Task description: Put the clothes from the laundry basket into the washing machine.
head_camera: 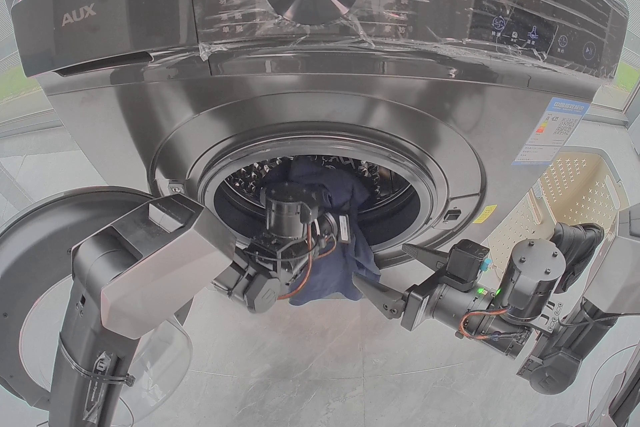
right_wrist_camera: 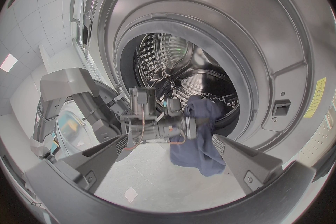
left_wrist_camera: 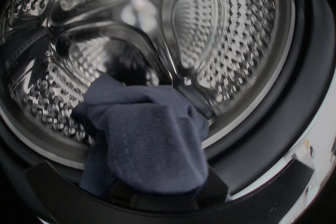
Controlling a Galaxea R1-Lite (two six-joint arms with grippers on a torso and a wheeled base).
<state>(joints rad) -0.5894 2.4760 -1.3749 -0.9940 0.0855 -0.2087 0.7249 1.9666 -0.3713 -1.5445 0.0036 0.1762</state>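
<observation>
My left hand (right_wrist_camera: 194, 124) is at the mouth of the washing machine (head_camera: 347, 101), level with the lower rim of the round opening. A navy garment (head_camera: 331, 267) is draped over its fingers. The hand is pinching the fabric. The upper part of the garment is bunched just inside the steel drum (left_wrist_camera: 217, 25), resting over the dark door seal. The rest hangs down outside the opening toward the pale tiled floor (head_camera: 333, 368).

My right hand (head_camera: 381, 263) is spread wide and holds nothing. It sits low in front of the machine, just beside the hanging part of the garment and to its right, with both tips pointing toward the cloth.

The machine's door (head_camera: 40, 261) stands swung open on my left. The cream perforated laundry basket (head_camera: 581, 187) stands on my right, beside the machine and behind my right arm.
</observation>
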